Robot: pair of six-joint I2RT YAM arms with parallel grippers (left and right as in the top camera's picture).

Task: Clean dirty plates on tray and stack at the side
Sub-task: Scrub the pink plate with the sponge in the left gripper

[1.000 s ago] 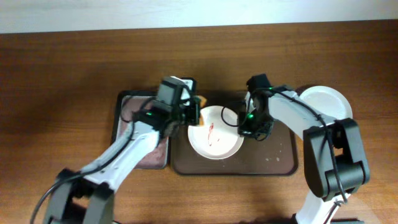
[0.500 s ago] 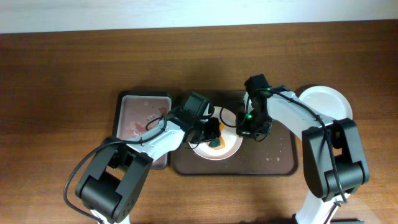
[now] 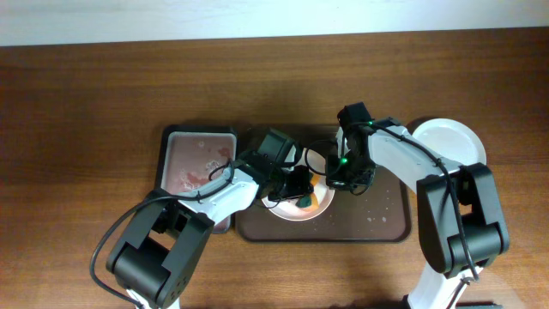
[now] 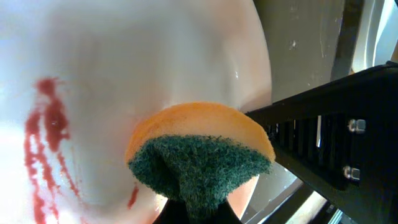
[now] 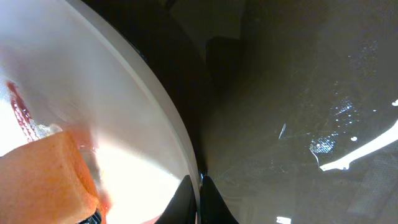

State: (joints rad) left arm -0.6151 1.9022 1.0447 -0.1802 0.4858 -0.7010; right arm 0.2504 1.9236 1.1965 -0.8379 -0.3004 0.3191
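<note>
1. Orange foam backed with green scouring fibre is filling the nearest part of the left wrist view. This is the sponge [image 4: 200, 158]. The left claw [image 3: 295, 184] is pinching it narrowly from behind and pressing it down onto a plate.
2. Just under the sponge, the dirty plate [image 4: 124, 68] is lying pale and glossy. Red sauce streaks [image 4: 43, 146] are showing on it just beside the sponge, not yet wiped.
3. At the plate's right edge, the right claw [image 5: 199, 196] is gripping the rim, which is running between its two nearly closed fingertips. It appears to be steadying the plate against the rubbing.
4. Around the plate, the dark brown tray [image 3: 377, 219] is carrying it in its left half. Pale specks are dotting the tray's bare floor to the right.
5. Farther out, a clean white plate [image 3: 446, 142] is resting on the wooden table [image 3: 86, 103], outside the tray on the right. Whether more plates are lying under it cannot be told. On the other side, a smaller pinkish tray [image 3: 193, 154] is sitting just beside the brown one.
6. Judging from this, the scrubbing step is in hand, with the sauce only partly reached. The next move is calling for the sponge to sweep across the streaks under steady downward pressure while the right claw is bracing the rim. Only after that is the plate going to be ready for lifting over to the clean one.
</note>
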